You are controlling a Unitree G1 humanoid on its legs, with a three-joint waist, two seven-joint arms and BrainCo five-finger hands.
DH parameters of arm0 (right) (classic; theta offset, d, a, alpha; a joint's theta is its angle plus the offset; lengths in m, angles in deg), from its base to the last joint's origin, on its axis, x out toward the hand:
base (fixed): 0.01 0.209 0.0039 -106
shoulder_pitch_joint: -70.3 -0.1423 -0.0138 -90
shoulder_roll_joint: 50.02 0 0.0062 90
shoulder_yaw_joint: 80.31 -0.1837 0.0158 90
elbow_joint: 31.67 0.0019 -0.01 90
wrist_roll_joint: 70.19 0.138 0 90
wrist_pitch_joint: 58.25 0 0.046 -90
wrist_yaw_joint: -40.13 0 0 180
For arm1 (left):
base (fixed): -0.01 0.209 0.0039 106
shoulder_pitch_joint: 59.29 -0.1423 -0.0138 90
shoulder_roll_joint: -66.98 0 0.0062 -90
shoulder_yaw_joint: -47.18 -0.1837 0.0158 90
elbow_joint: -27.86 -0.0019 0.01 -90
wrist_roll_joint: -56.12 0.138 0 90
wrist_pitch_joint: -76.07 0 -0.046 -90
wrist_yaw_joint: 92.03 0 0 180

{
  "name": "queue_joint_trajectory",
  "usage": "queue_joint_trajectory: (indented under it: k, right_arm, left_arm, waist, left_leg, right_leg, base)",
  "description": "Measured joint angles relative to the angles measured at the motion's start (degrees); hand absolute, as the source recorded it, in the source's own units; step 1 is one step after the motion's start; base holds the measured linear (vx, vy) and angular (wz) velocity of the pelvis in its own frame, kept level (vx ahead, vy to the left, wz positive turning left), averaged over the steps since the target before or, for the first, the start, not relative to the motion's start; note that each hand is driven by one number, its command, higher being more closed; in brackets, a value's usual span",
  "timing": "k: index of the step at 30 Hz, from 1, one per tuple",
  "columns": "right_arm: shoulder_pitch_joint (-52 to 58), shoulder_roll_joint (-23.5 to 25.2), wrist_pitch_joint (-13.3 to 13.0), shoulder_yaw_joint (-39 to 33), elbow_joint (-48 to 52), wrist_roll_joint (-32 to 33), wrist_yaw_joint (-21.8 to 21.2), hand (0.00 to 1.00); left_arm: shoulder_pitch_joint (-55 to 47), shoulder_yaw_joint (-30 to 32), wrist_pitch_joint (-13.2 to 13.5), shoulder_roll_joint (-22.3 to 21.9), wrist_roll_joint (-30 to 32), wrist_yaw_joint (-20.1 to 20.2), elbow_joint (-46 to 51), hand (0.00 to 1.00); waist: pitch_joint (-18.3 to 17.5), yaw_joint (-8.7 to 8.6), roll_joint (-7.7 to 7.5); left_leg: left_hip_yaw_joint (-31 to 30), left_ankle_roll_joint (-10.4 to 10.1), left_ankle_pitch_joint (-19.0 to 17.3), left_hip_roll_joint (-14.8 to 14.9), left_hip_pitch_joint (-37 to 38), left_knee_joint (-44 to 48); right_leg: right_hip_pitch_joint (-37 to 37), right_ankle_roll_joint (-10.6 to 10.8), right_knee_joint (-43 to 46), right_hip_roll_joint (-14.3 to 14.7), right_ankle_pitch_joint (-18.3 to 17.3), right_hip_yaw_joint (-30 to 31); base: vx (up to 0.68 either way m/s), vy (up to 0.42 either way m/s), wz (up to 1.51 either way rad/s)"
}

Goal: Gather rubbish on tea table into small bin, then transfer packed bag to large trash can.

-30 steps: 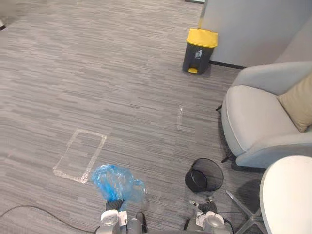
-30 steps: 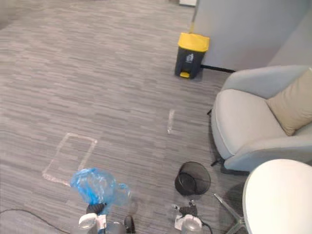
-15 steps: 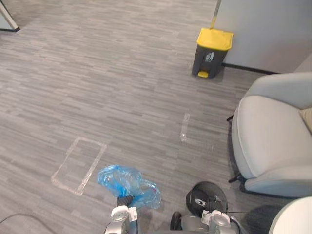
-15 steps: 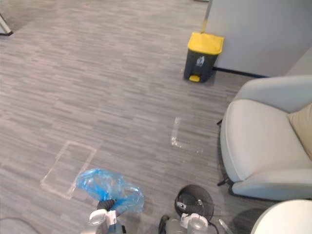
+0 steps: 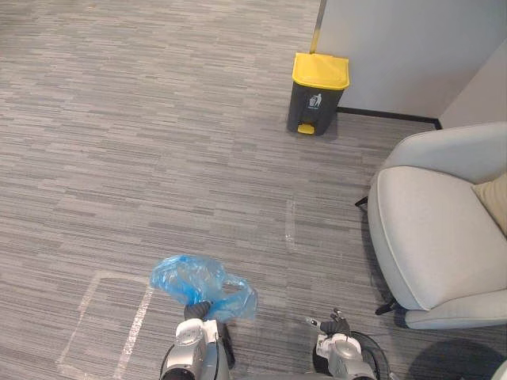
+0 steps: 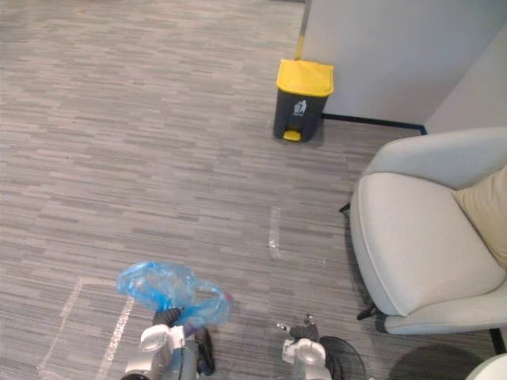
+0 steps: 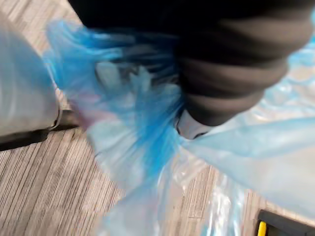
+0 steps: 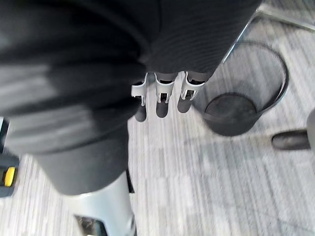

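A crumpled blue plastic bag [image 5: 202,283] hangs just above the carpet at the lower left, and my left hand [image 5: 196,310] is shut on its gathered neck. In the left wrist view the blue bag [image 7: 142,128] bunches up against the hand's dark cover. The large trash can [image 5: 318,93], dark grey with a yellow lid, stands far ahead by the grey wall. My right hand [image 5: 333,326] hangs at the lower right with relaxed fingers [image 8: 157,96] and holds nothing. The small black mesh bin [image 8: 246,98] stands bare on the floor beside it.
A grey armchair [image 5: 436,229] with a tan cushion [image 5: 495,198] takes up the right side. Pale tape marks [image 5: 289,226] lie on the grey carpet between me and the can, and a taped rectangle [image 5: 103,324] is at the lower left.
The camera has moved: the whole scene has shifted, and the trash can now sits more to the left. The bag stays in my left hand.
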Motion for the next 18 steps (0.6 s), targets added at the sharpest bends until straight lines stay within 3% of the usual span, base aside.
queue_joint_trajectory:
  k: [1, 3, 6, 7, 8, 9, 10, 11, 14, 15, 16, 17, 18]
  right_arm:
    - [0.72, -0.19, 0.04, 0.07, 0.64, -0.08, 0.00, 0.00]
    - [0.62, -0.16, -0.31, 0.00, 0.61, -0.26, 0.06, 0.00]
    - [-0.70, -0.11, -0.55, -0.59, 0.81, -0.28, 0.03, 0.00]
    - [-1.18, -0.11, -0.60, -1.27, 0.45, -0.38, 0.03, 0.00]
    - [-1.37, 0.27, -0.34, -1.56, -0.41, -0.65, 0.07, 0.00]
    - [-0.54, 0.30, -0.24, -1.70, -0.54, -0.77, 0.06, 0.00]
    - [-0.69, -0.66, -0.13, -2.62, -0.27, -0.83, -0.02, 0.00]
    - [-0.70, -1.86, -0.10, -2.96, -0.47, -0.85, 0.17, 0.00]
    - [-0.74, -1.72, 0.05, -2.99, -0.43, -0.85, 0.13, 0.00]
    - [-0.65, -1.48, 0.29, -2.04, -0.48, -0.80, 0.23, 0.00]
    - [-0.70, -1.23, 0.33, -1.63, -0.53, -0.79, 0.27, 0.00]
    - [-1.40, -0.58, 0.41, -0.83, -0.53, -0.75, 0.30, 0.00]
    - [-1.58, -0.35, 0.51, -0.72, -0.61, -0.70, 0.33, 0.00]
  left_arm:
    - [0.04, -0.17, -0.14, 0.11, 0.00, -0.14, -0.05, 1.00]
    - [0.20, -0.23, -0.18, 0.60, 0.00, -0.16, -0.10, 1.00]
    - [0.66, -0.25, -0.22, 0.40, -0.01, -0.16, -0.93, 1.00]
    - [0.78, -0.20, -0.44, 0.28, -0.01, -0.15, -1.33, 1.00]
    - [0.58, -0.24, -0.44, 0.60, -0.02, -0.13, -1.52, 1.00]
    - [0.58, -0.10, -0.44, 0.61, -0.02, -0.12, -1.66, 1.00]
    - [0.96, 0.63, -0.64, -0.53, 0.04, -0.14, -2.44, 1.00]
    - [-0.05, 0.36, -0.64, -1.03, 0.09, 0.05, -2.58, 1.00]
    - [0.41, 0.64, -0.63, -1.16, 0.07, 0.04, -2.13, 1.00]
    - [0.00, 0.99, -0.60, -1.01, 0.01, 0.12, -1.30, 1.00]
    - [-0.10, 1.34, -0.60, -1.01, -0.07, 0.12, -0.96, 1.00]
    - [-0.53, 1.31, -0.59, -1.01, -0.14, 0.12, 0.23, 1.00]
    - [-0.55, 1.26, -0.56, -1.01, -0.14, 0.13, 0.74, 1.00]
  waist:
    - [-0.01, -0.32, -0.07]
    - [-0.18, -0.62, -0.35]
    - [-0.02, -2.35, -0.28]
    - [0.13, -2.49, -0.08]
    - [-0.59, -2.42, -1.08]
    - [-0.57, -2.53, -1.58]
    - [-0.28, -2.50, -0.21]
    - [-1.67, -2.41, 2.47]
    - [-1.06, -2.92, 3.30]
    - [-0.04, -2.21, 2.85]
    - [0.17, -1.82, 2.66]
    - [0.58, -1.45, 1.64]
    - [0.71, -1.45, 1.29]
  left_leg:
    - [0.13, -0.26, -0.63, -0.27, 2.21, -1.01]
    - [0.16, -0.86, -1.03, -0.31, 5.21, -3.05]
    - [-0.16, -2.12, -1.82, 0.30, 9.11, -5.67]
    - [-0.12, -3.40, -2.69, 0.81, 10.97, -6.20]
    - [-0.30, -4.79, -3.59, -0.49, 12.23, -7.53]
    - [-0.56, -5.30, -3.90, -1.13, 13.11, -7.97]
    - [-1.69, -5.22, -4.53, 0.00, 15.03, -8.06]
    - [-2.30, -5.70, -5.17, 2.20, 15.29, -6.44]
    - [-7.52, -6.21, -3.85, 7.65, 6.65, 15.94]
    - [-10.17, -7.49, -1.95, 11.22, 0.34, 33.75]
    - [-9.94, -7.23, -2.12, 11.83, -1.25, 38.14]
    - [-8.47, -5.74, -3.00, 11.99, -5.73, 42.10]
    - [-7.44, -4.75, -3.56, 11.99, -7.72, 41.47]
  right_leg:
    - [-4.52, -0.38, 7.58, 0.29, -0.85, 0.91]
    - [-10.16, -1.29, 10.85, 1.16, -3.71, -0.79]
    - [-14.96, -3.81, -0.66, 2.35, -7.29, -7.12]
    - [-14.88, -4.63, -9.53, 3.00, -6.41, -10.23]
    - [-13.42, -5.15, -20.70, 3.34, -2.85, -10.52]
    - [-13.27, -6.61, -22.13, 3.29, 0.83, -10.00]
    - [-12.64, -7.63, -19.86, 4.53, -0.98, -9.86]
    - [-12.29, -7.83, -19.68, 6.61, -3.66, -10.51]
    - [-7.04, -9.57, -22.39, 8.95, -5.49, -12.66]
    - [-1.20, -11.03, -25.30, 10.79, -6.81, -12.85]
    - [0.72, -11.36, -26.13, 10.98, -7.33, -12.30]
    - [4.58, -11.26, -28.59, 11.01, -7.96, -11.48]
    - [5.99, -11.23, -30.08, 11.02, -7.97, -11.01]
  base:
    - [0.29, 0.052, 0.01]
    - [0.28, -0.007, 0.02]
    - [0.31, -0.147, 0.11]
    - [0.41, -0.235, 0.02]
    - [0.37, -0.198, 0.06]
    - [0.34, -0.160, 0.04]
    - [0.52, -0.175, -0.04]
    - [0.64, -0.240, -0.01]
    - [0.50, -0.210, 0.09]
    - [0.50, -0.128, -0.22]
    - [0.68, -0.092, -0.46]
    - [0.46, -0.019, -0.41]
    - [0.52, 0.007, -0.40]
